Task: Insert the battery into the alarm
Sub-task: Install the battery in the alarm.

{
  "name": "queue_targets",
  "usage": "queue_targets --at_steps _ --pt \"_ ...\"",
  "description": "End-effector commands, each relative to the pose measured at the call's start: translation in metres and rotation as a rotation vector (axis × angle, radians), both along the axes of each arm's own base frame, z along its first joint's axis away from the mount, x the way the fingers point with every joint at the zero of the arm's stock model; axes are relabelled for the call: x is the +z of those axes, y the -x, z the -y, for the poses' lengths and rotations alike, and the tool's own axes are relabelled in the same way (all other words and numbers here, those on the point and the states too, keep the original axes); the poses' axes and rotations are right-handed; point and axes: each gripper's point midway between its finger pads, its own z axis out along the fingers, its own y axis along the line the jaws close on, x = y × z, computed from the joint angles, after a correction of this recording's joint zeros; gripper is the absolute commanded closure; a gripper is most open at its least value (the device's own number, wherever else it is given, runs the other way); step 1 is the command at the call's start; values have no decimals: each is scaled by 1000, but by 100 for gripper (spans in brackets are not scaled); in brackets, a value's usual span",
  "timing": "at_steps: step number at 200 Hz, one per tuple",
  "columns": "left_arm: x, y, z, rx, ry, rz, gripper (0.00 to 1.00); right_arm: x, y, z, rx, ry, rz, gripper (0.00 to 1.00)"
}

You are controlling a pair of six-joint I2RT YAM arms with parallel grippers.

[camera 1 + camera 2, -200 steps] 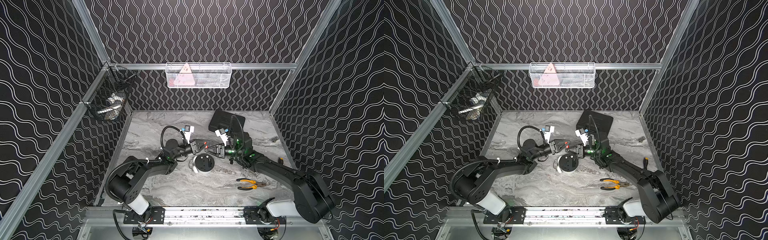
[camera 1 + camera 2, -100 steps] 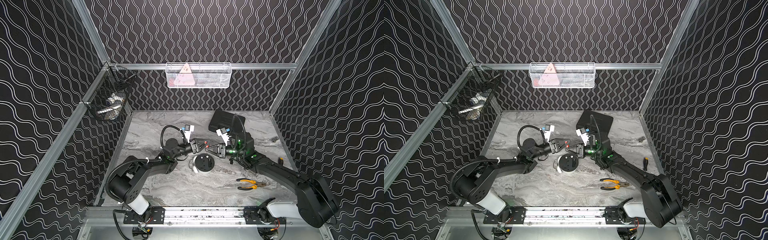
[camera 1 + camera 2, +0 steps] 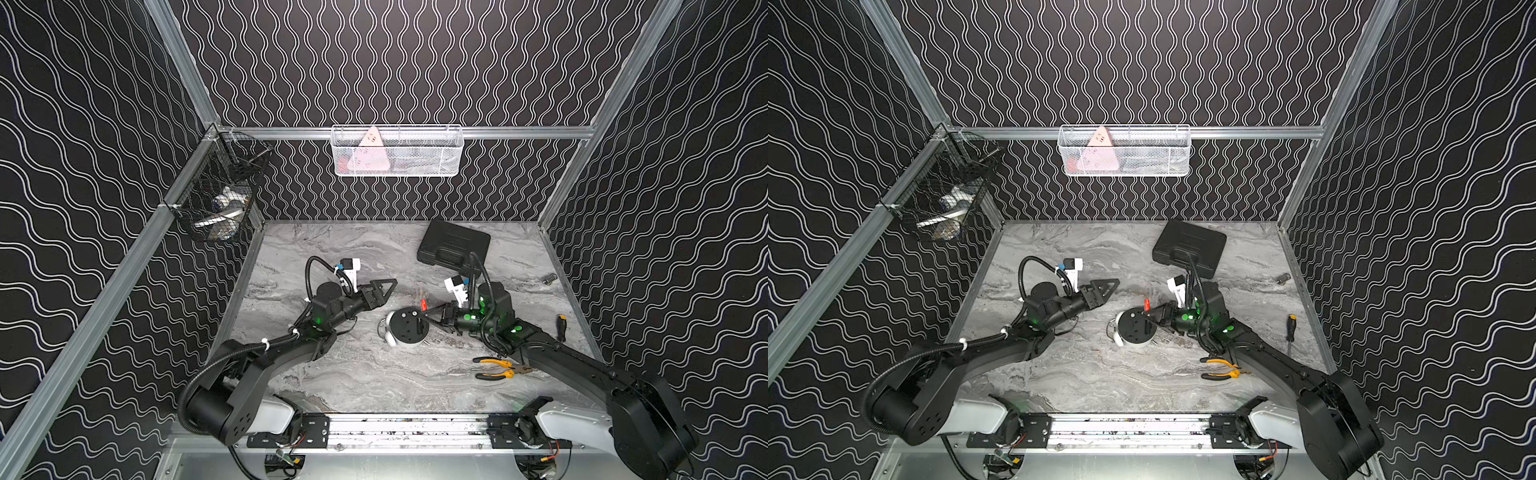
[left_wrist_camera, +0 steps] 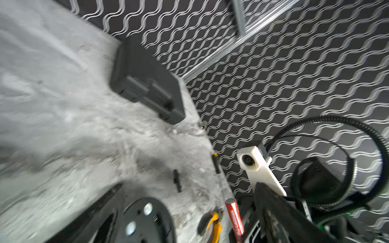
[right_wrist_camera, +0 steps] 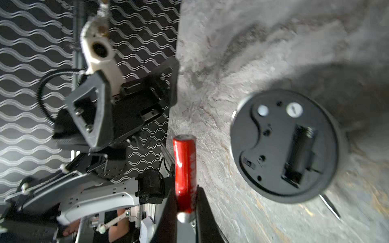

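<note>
Beside the alarm (image 3: 409,326), on the side facing the right gripper (image 3: 431,312): the battery (image 3: 423,304) (image 3: 1146,304), held off the table (image 3: 374,374) close to the rim; they don't touch.
Battery axis: in both top views I read a short red stroke lying across the fingers (image 5: 202,210), free end toward the black case (image 3: 453,247), silvery end in the grip.
Right gripper: clamped on the battery's silvery end, most of the red body sticking out.
Alarm: dial down, black back panel up; in the right wrist view its slot (image 5: 301,153) runs roughly parallel to the battery.
Between battery and slot: I see a strip of bare table, then part of the panel.
Left gripper (image 3: 384,291): across the alarm from the battery, jaws wide apart, clear of the alarm.
Pliers (image 3: 496,368): on the alarm's rail side, beside the right arm (image 3: 561,361).
Screwdriver (image 3: 561,328): well beyond the right gripper from the alarm.
</note>
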Motion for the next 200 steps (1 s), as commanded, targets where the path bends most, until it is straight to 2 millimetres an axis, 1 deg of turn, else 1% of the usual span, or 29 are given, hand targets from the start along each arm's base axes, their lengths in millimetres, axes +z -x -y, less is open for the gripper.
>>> queue_targets --at_steps 1,15,30,41,65,99,124,160,183,200 --pt "-47 10 -18 30 -247 -129 1 -33 8 10 -71 93 -245 99" --pt "-60 17 -25 21 -333 -181 1 -44 11 9 -53 137 -315 97" --pt "-68 24 -29 7 -400 -215 1 -54 15 6 -36 157 -399 97" --pt "-73 29 -29 -8 -432 -227 1 -62 15 4 -34 160 -453 97" --pt "-78 32 -22 -47 -466 -245 1 -71 10 0 -20 157 -535 97" --pt "-80 35 -7 -98 -522 -232 1 -77 1 0 -24 112 -634 97" --pt "-85 35 -4 -111 -531 -240 1 -80 0 -4 -17 66 -677 97" --pt "-97 36 -2 -130 -568 -277 1 -81 1 -7 -19 27 -716 97" --pt "-105 37 2 -151 -570 -307 1 -77 -1 -8 -25 21 -711 97" --pt "-107 38 7 -166 -570 -313 1 -82 0 -7 -22 36 -717 97"
